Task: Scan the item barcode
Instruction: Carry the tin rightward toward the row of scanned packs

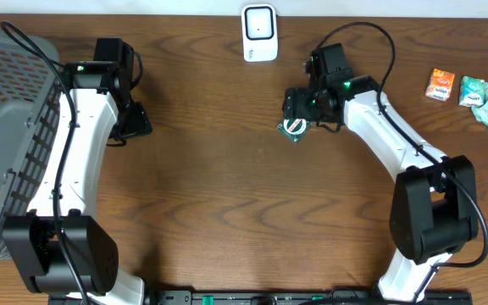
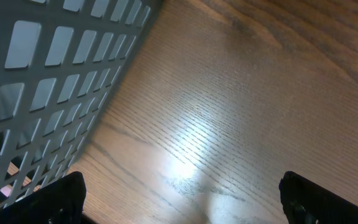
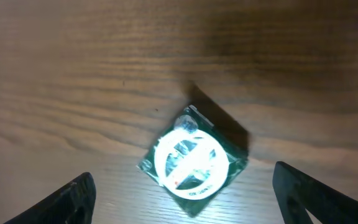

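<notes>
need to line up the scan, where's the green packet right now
Overhead view: the green packet lies on the table under the open right claw, a little right of the white scanner and nearer the robot.

Green packet with white round label, wooden table, jaws spread wide

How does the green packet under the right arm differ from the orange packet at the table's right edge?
The green packet is dark with a round white label; the orange packet is bright orange. The green packet lies untouched below the fingers of the open right pincer; the orange packet lies far from both arms. Both rest on the wooden table.
</notes>
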Robot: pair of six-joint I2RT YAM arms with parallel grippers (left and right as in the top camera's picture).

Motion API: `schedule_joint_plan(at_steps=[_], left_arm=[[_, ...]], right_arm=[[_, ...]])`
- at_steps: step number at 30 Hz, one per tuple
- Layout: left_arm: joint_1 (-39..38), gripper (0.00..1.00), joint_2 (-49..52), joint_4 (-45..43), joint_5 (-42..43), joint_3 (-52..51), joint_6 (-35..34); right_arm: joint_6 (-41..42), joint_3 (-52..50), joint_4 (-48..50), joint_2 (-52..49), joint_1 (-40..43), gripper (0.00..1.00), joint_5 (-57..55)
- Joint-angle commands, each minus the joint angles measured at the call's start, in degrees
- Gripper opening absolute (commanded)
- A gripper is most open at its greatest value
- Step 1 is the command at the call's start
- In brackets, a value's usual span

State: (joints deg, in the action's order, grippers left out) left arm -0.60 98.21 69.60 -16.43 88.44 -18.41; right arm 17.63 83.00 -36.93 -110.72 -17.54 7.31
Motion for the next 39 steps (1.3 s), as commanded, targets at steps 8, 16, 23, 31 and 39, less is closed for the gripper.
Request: schedule_joint_plan(at_steps=[8, 16, 23, 31, 39], left_arm=[[0.0, 0.98, -0.2, 0.2, -0.1, 0.5, -0.9], [0.0, 0.98, -0.2, 0.2, -0.1, 0.5, -0.9], [0.0, 0.98, -0.2, 0.2, -0.2, 0.5, -0.9], [0.0, 0.98, -0.2, 0.2, -0.1, 0.5, -0.9], [0.0, 0.98, -0.2, 0.2, -0.1, 0.5, -0.9]], right_arm=[[6.8, -1.4, -4.4, 0.8, -0.6, 0.81, 10.2], [27.4, -1.4, 3.7, 0.3, -2.6, 0.19, 6.7], [32.5, -1.4, 12.2, -6.0, -7.3, 0.01, -1.3], [29.3, -1.4, 8.0, -9.6, -7.1, 0.01, -7.6], [25.4, -1.4, -8.4, -2.6, -4.6, 0.01, -17.2]])
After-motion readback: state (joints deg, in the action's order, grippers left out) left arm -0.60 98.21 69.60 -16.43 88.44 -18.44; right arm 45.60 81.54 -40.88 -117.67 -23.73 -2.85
